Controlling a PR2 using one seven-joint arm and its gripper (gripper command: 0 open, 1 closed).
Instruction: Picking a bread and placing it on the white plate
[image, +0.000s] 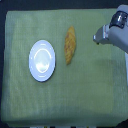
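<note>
Bread (70, 45): golden-brown loaf, long with tapered ends and a slight curve, lying flat on the green cloth (95, 90) with its long axis running roughly up-down in the exterior view. Not on the plate yet, so the whole job is ahead of me.

White plate (42, 60): oval, glossy, sitting just beside the bread on the exterior view's left. Close, but I can see a strip of cloth between them, so not touching.

My gripper (97, 37): up at the exterior view's right, off to the side of the bread and clear of it, holding nothing. Honestly too blurry to say if my jaws are spread or pressed together, can't tell.

Weight guess: light, it's bread, lifting shouldn't be an issue.

Feel guess: probably a crust that gives if I squeeze hard, so I'd go gentle. Not slippery, I'd think.

Where I'd grab: across the fat middle, jaws closing on the short width. The tapered ends look like they'd tip or pop out.

Worry: a loaf about as long as the plate is long needs centering, or an end hangs over the rim.
</note>
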